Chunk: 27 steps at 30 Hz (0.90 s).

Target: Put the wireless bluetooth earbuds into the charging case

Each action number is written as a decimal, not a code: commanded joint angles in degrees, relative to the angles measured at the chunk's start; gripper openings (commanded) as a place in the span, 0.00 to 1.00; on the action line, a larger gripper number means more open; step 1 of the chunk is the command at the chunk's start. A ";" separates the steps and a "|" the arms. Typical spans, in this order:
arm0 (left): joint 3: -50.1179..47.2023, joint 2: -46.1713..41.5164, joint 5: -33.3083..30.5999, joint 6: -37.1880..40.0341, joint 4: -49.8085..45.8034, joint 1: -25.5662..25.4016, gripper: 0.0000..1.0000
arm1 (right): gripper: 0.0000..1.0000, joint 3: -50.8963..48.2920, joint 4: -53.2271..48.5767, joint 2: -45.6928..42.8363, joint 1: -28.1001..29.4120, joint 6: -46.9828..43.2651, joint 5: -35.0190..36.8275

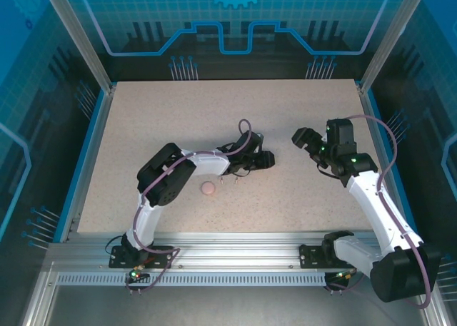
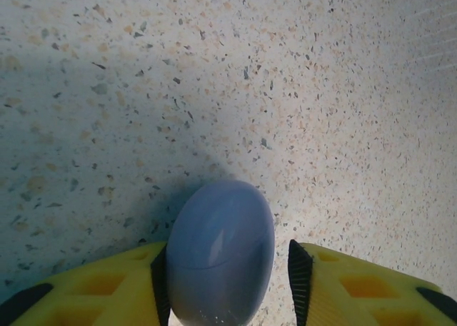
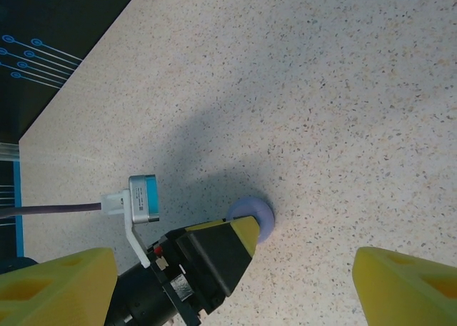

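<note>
**Yellow plastic fingers (image 2: 100, 287) of my left gripper (image 2: 228, 269) straddle the smooth lavender round plastic charging case (image 2: 221, 244): slip risk**

Status, left wrist view: case sits on the speckled beige tabletop (image 2: 321, 90) between my jaws; the black pad (image 2: 161, 283) on the picture's left touches the shell; the opposite pad stands off with a visible gap; so left jaws are parted around the case, not clamped on it.

Risks as I read them:
- shell is domed and glossy, contact is one-sided; closing from here could shove it sideways or squirt it forward out of the pads; I'd want it centred first
- only a faint seam shows low on the shell, no open lid; it looks closed to me; nothing goes in until it's opened
- my right gripper (image 1: 305, 139) hangs spread wide, near the left one, its wrist view facing the left fingers and the case beyond them; both converging on one small target risks a finger clash
- pale pink round lump (image 1: 208, 188), possibly a second case, lies just beside my left forearm; a sweep could knock it away

Case look: uniform pale lavender, pebble-shaped, no markings I can read; it lies near the table's centre.

Earbuds: probably the two small objects on the table just right of the pink lump in the top view.
</note>
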 commanded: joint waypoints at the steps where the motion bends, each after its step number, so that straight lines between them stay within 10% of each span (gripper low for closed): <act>1: 0.62 -2.71 -1.25 2.59 -2.91 0.98 0.50 | 0.87 1.31 -1.85 -1.40 -0.63 -0.65 -0.09; 13: -8.78 -22.30 -5.17 11.20 -3.02 7.18 0.67 | 0.87 0.22 -3.48 -1.27 3.38 -0.75 1.91; 20: -15.31 -35.30 -6.71 16.33 -3.83 11.85 0.99 | 0.86 2.44 -3.73 4.84 16.23 1.11 8.09; 27: -22.81 -46.57 -7.92 18.96 -0.55 16.99 0.99 | 0.86 9.15 -4.75 17.35 29.94 6.04 13.55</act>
